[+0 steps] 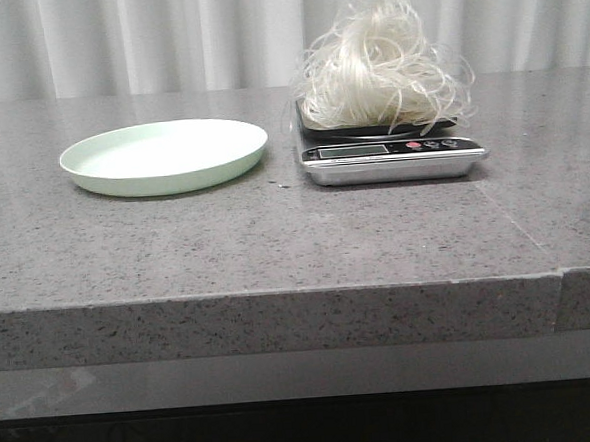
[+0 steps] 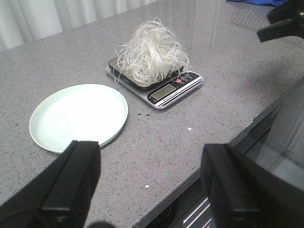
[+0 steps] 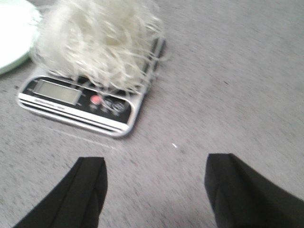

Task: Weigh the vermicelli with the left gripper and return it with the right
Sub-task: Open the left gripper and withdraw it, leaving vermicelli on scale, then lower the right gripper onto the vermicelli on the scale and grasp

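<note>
The vermicelli [image 1: 381, 63], a fluffy nest of thin white strands, rests on the black platform of a silver kitchen scale [image 1: 391, 159] at the table's right middle. It shows too in the left wrist view as vermicelli [image 2: 152, 52] on the scale [image 2: 159, 83], and in the right wrist view as vermicelli [image 3: 97, 40] on the scale [image 3: 78, 102]. My left gripper [image 2: 152, 156] hangs open above the table's front edge, well back from the scale, holding nothing. My right gripper [image 3: 154, 168] is open and empty over bare tabletop, a short way from the scale's front. Neither gripper appears in the front view.
A pale green round plate [image 1: 164, 156] lies empty to the left of the scale, also seen as the plate [image 2: 78, 116] and the plate [image 3: 12, 35]. The grey stone table [image 1: 276, 242] ends in a front edge. The right arm [image 2: 282, 26] shows dark at one corner.
</note>
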`<state>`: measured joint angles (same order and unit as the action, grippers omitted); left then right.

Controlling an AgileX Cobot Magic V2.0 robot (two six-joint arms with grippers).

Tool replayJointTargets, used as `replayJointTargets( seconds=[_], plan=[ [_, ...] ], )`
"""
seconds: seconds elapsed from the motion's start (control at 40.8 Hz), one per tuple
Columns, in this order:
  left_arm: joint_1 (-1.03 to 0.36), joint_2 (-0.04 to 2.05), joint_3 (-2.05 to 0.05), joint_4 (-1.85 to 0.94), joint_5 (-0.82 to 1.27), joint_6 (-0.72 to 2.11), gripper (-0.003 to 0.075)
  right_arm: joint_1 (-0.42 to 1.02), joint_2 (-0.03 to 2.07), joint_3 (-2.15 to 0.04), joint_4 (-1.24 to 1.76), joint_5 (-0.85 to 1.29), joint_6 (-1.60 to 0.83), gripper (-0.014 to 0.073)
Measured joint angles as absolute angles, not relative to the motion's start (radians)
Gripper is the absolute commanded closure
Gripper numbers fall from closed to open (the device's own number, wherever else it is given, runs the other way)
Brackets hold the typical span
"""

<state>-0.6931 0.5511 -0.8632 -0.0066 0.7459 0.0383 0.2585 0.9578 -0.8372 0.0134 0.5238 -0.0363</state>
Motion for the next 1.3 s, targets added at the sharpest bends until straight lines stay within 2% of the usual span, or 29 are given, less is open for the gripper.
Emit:
replayJointTargets(
  seconds=[0.245, 0.637, 0.858, 1.079, 1.201, 1.299],
  plan=[
    [-0.693, 0.551, -0.863, 0.000, 0.746, 0.038, 0.0208, 0.336, 1.198, -1.073, 0.045, 0.524, -0.038, 0.0050],
    [-0.693, 0.551, -0.863, 0.000, 0.746, 0.038, 0.0208, 0.344, 1.587, -1.426, 0.083, 0.524, -0.041, 0.0050],
    [-0.693, 0.551, -0.863, 0.000, 0.746, 0.038, 0.0208, 0.345, 1.746, -1.536, 0.094, 0.531, -0.041, 0.0053],
    [-0.693, 0.551, -0.863, 0.000, 0.746, 0.038, 0.0208, 0.345, 1.800, -1.563, 0.099, 0.579, -0.041, 0.0057],
    [-0.693, 0.551, -0.863, 0.000, 0.746, 0.038, 0.0208, 0.345, 1.800, -1.566, 0.099, 0.609, -0.041, 0.0145],
    [-0.693, 0.551, -0.863, 0.000, 0.746, 0.038, 0.0208, 0.345, 1.800, -1.566, 0.101, 0.625, -0.043, 0.0282]
  ],
)
